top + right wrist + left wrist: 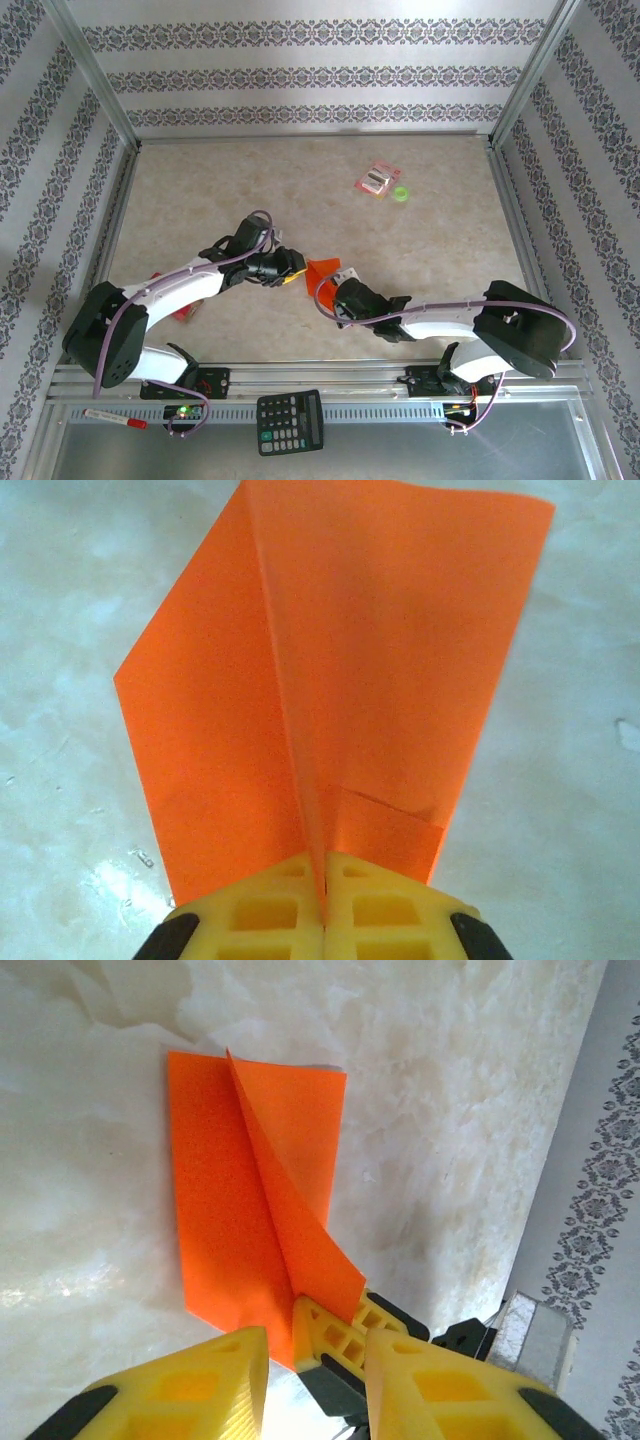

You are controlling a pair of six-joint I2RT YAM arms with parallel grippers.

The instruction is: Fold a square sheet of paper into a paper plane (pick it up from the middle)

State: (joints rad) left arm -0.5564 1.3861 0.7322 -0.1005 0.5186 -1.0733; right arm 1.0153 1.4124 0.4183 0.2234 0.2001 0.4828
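The right gripper [325,868] was clamped shut on the centre ridge of the orange paper [380,650], a thin matte sheet creased into a wedge on the glossy marbled table [60,600] between the arms. The left gripper [315,1335], its yellow latticed fingers [190,1385] parted, gripped nothing.

Paper plane [322,268]: mid-table [200,190], between left gripper [295,272] and right gripper [325,880]. Packet [377,180]: behind it, toward the right rear. Calculator [290,421]: near rail [380,410], between the arm bases.
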